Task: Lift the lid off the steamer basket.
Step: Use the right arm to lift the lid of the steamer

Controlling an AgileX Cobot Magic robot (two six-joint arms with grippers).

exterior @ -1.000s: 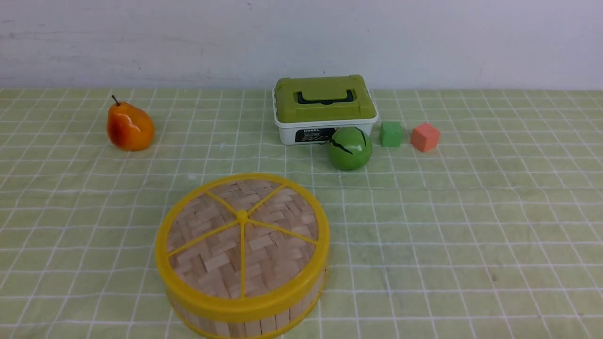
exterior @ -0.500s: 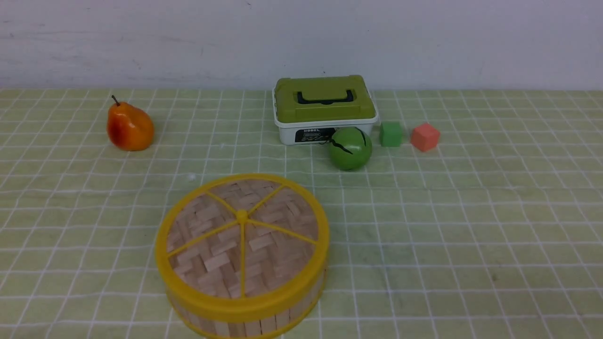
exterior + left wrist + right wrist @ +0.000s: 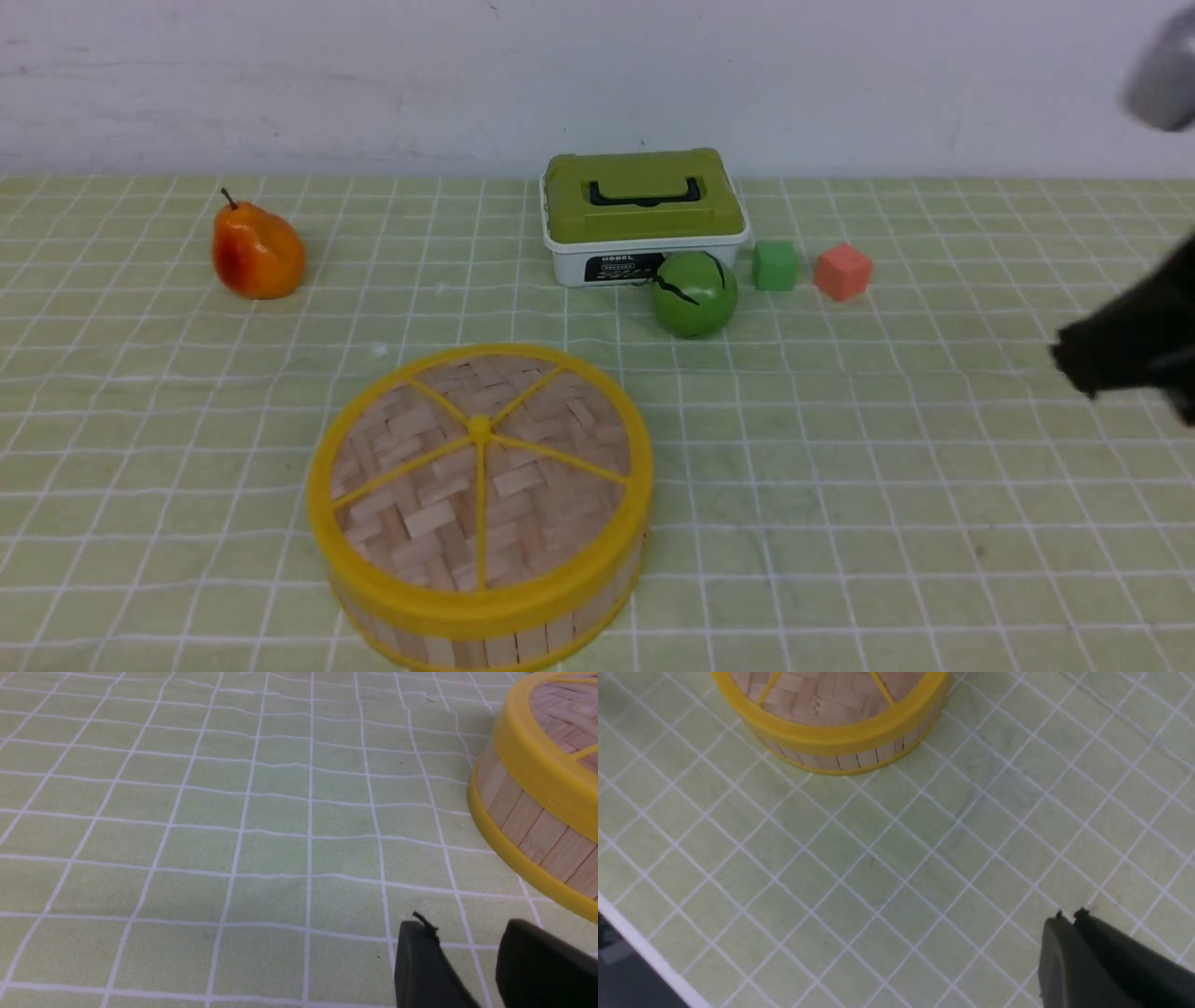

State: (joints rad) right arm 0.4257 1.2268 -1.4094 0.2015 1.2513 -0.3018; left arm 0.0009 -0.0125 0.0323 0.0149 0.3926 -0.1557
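The lid (image 3: pixel 481 467), a woven bamboo disc with a yellow rim and spokes, sits closed on the steamer basket (image 3: pixel 485 644) at the front of the table, left of centre. My right gripper (image 3: pixel 1120 350) is a dark blur at the right edge, far from the basket. In the right wrist view it (image 3: pixel 1070 914) is shut and empty above the cloth, with the lid (image 3: pixel 822 695) and basket (image 3: pixel 859 758) well away. My left gripper (image 3: pixel 467 926) is open and empty over the cloth, beside the basket wall (image 3: pixel 537 830) and lid rim (image 3: pixel 537 765), touching neither.
A pear (image 3: pixel 257 254) lies at the back left. A white box with a green lid (image 3: pixel 642 217), a green ball (image 3: pixel 694 294), a green cube (image 3: pixel 776 265) and an orange-red cube (image 3: pixel 842 271) stand at the back. The table edge (image 3: pixel 644 956) shows in the right wrist view.
My right arm has come into the front view at the right edge. The lid, the basket and the other objects have not moved.
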